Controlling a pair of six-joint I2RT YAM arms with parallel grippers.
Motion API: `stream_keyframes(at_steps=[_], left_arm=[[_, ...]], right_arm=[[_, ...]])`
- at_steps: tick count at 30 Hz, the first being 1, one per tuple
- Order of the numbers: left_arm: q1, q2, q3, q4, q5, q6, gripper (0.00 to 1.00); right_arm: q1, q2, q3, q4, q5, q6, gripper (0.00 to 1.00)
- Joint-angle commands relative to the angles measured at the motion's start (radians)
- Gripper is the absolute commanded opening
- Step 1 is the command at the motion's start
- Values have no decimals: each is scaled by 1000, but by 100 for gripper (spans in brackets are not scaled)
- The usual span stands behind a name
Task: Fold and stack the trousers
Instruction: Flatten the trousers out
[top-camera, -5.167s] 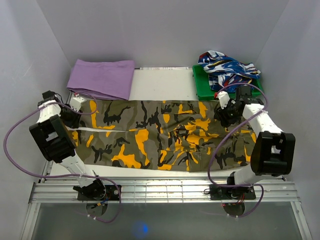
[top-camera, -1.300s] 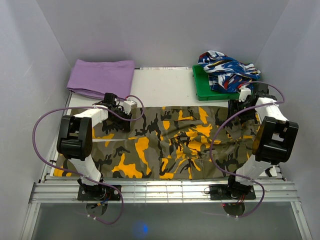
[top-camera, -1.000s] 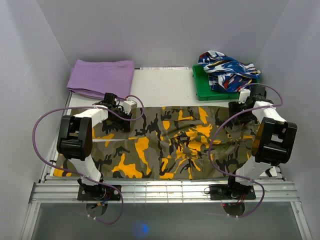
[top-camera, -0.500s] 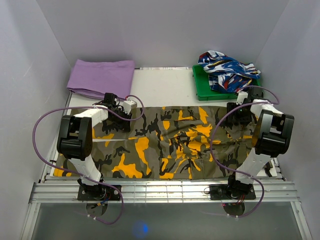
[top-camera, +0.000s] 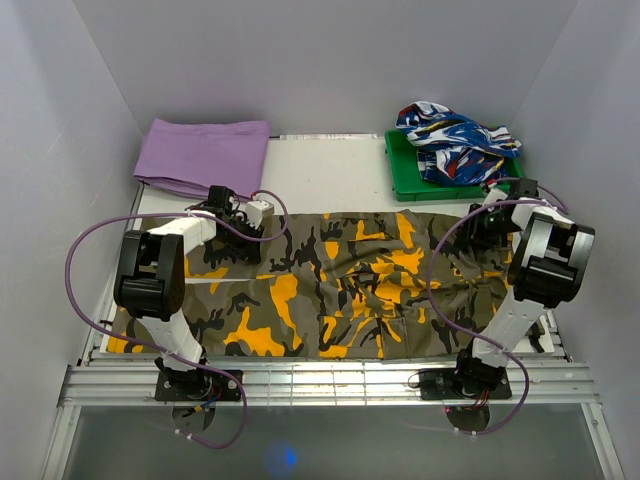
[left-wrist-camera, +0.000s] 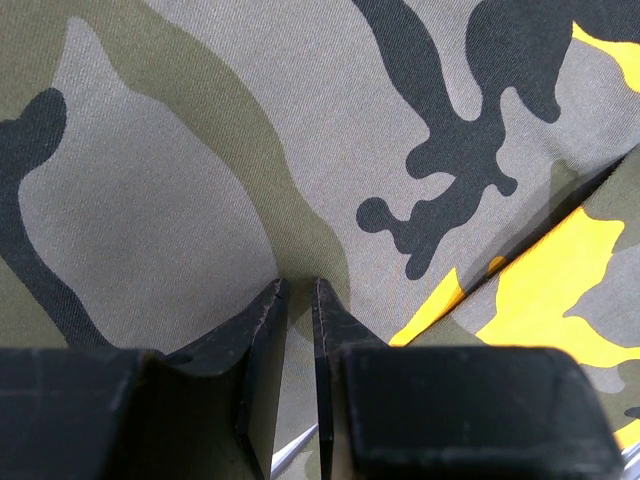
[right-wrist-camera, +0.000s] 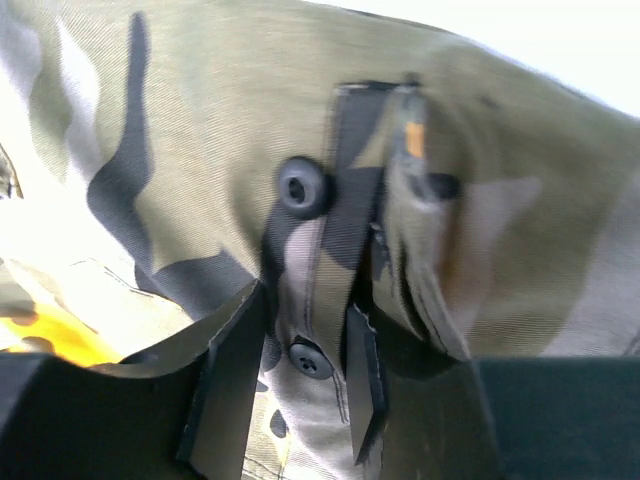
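The camouflage trousers (top-camera: 330, 280) lie spread flat across the table, waist at the right. My left gripper (top-camera: 250, 240) presses down on the far leg at the left. In the left wrist view its jaws (left-wrist-camera: 298, 290) are nearly together with cloth flat beneath the narrow gap. My right gripper (top-camera: 485, 228) is at the far right corner, on the waist. In the right wrist view its jaws (right-wrist-camera: 305, 305) are part open around the waistband strip, with a dark button (right-wrist-camera: 312, 360) between them and another button (right-wrist-camera: 302, 185) just beyond.
A folded purple cloth (top-camera: 205, 155) lies at the back left. A blue, white and red garment (top-camera: 455, 140) is heaped on a green tray (top-camera: 405, 170) at the back right. Bare white table (top-camera: 325, 175) shows between them. Grey walls close in both sides.
The right jaws have closed a little around the waistband, and the right wrist has shifted slightly to the right. The left arm has held still for the last second.
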Motion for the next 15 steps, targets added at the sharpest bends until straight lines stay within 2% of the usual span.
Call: stream_keyframes(at_steps=[1, 5, 8, 11, 15], left_arm=[[-11, 63, -38, -35, -30, 5, 28], [-9, 61, -39, -33, -28, 5, 28], [-11, 63, -38, -33, -25, 6, 28], [-9, 69, -33, -32, -27, 5, 28], [-9, 71, -32, -33, -28, 3, 28]], right_arm=[[-32, 18, 25, -37, -66, 70, 41], [-32, -52, 21, -12, 6, 58, 57], [-26, -132, 44, -26, 17, 38, 61], [-6, -189, 99, -72, 22, 3, 70], [5, -221, 195, -175, 0, -46, 68]])
